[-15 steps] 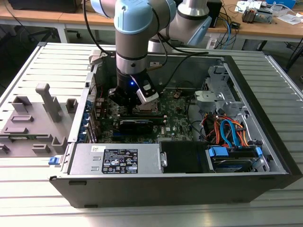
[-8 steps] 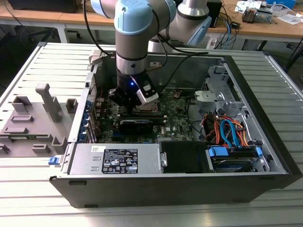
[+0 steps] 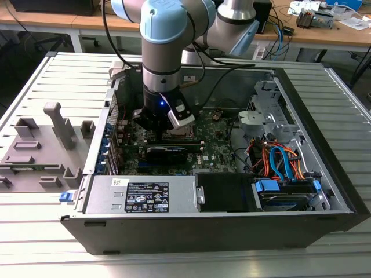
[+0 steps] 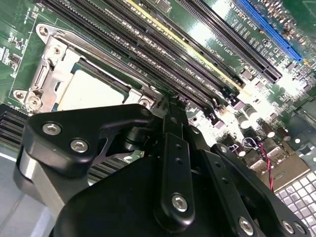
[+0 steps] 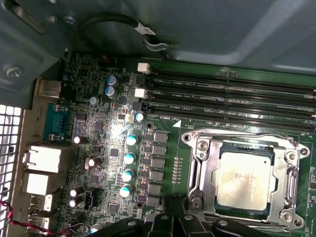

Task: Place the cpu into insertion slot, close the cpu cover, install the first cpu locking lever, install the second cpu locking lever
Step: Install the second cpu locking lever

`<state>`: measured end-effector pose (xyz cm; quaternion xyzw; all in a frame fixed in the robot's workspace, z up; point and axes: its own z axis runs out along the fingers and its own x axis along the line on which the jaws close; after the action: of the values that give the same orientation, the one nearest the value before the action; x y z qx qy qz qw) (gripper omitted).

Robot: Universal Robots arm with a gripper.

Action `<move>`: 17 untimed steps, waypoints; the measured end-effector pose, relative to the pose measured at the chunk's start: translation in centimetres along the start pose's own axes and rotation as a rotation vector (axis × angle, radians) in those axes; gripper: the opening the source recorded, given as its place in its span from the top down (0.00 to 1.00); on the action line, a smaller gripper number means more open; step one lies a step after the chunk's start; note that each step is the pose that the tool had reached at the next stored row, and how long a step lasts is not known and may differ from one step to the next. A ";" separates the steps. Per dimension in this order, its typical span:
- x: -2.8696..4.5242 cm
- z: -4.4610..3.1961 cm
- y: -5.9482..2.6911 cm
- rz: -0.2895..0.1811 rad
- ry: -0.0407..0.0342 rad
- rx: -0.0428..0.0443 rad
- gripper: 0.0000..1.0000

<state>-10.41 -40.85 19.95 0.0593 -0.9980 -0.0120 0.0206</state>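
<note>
One cpu [image 5: 244,178] sits in one insertion slot [image 5: 197,173], framed by one cpu cover [image 5: 281,190], and one gripper [image 4: 168,106] hangs over the board. In the first wrist view, four long black memory slots [image 5: 227,89] run side by side, and four teal-topped capacitors [image 5: 129,158] stand in a line beside the socket. In the exterior view there is one open computer case [image 3: 324,174], one grey power supply box [image 3: 145,194] and one grey fixture [image 3: 40,150] outside the case.
</note>
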 end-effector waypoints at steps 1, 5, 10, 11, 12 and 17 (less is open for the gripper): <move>0.01 0.00 -0.02 0.000 0.0000 0.0000 0.89; 0.01 -0.27 -0.02 0.000 -0.0006 -0.0007 0.89; -0.44 -0.98 -0.07 0.000 0.0021 -0.0004 0.89; -1.25 -1.00 -0.16 0.000 0.0106 -0.0014 0.89; -1.87 -1.01 -0.24 0.000 0.0179 -0.0022 0.89; -4.99 -1.07 -0.61 0.001 0.0525 -0.0063 0.89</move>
<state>-5.35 -40.89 20.80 0.0589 -0.9971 -0.0136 0.0470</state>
